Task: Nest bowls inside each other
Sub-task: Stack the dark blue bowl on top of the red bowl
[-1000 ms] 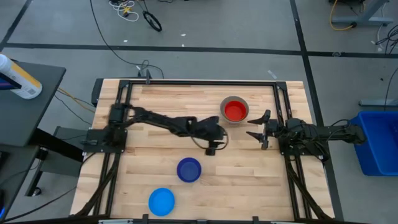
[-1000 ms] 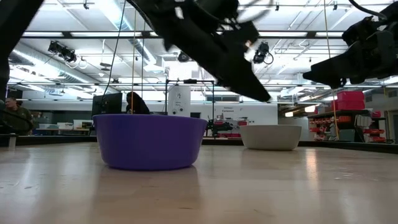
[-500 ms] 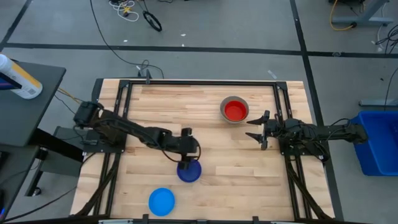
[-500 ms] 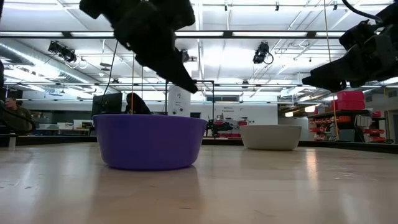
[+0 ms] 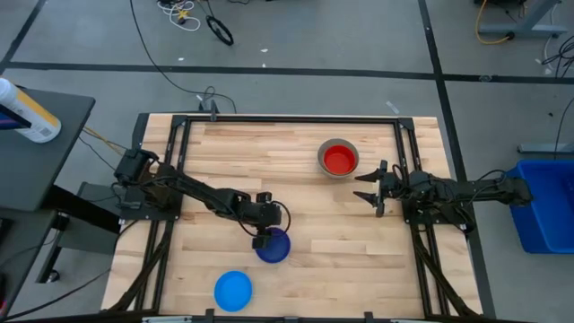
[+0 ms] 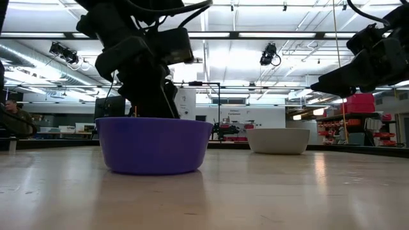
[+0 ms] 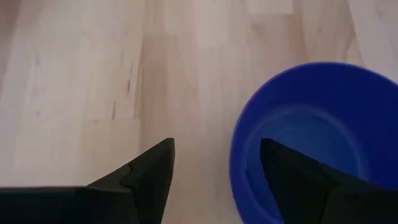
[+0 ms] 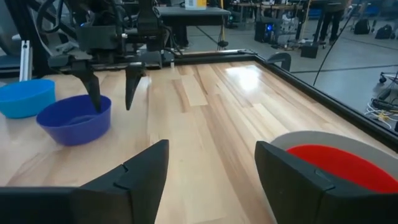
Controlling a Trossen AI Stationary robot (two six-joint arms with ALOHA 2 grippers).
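Observation:
A dark blue bowl (image 5: 273,247) stands on its base on the wooden table, near the middle front. My left gripper (image 5: 262,239) is open and points down over the bowl's left rim (image 7: 239,149). One finger (image 7: 283,174) is inside the bowl and the other finger (image 7: 152,171) is outside, with a gap on both sides of the wall. A red bowl (image 5: 339,161) sits nested in the grey bowl (image 5: 324,149) at the far right. A light blue bowl (image 5: 233,290) stands at the near edge. My right gripper (image 5: 368,186) waits open at the right.
Black frame rails (image 5: 179,135) run along the table's left, far and right sides. Bare wood (image 5: 269,152) lies between the dark blue bowl and the red-in-grey pair. In the low view a person (image 6: 13,115) sits in the room far behind the table.
My left gripper has gone from beside the grey bowl toward the table's near left, down to the dark blue bowl, and has tipped to point more steeply down. Its fingers now stand astride the bowl's rim. The bowls have not moved.

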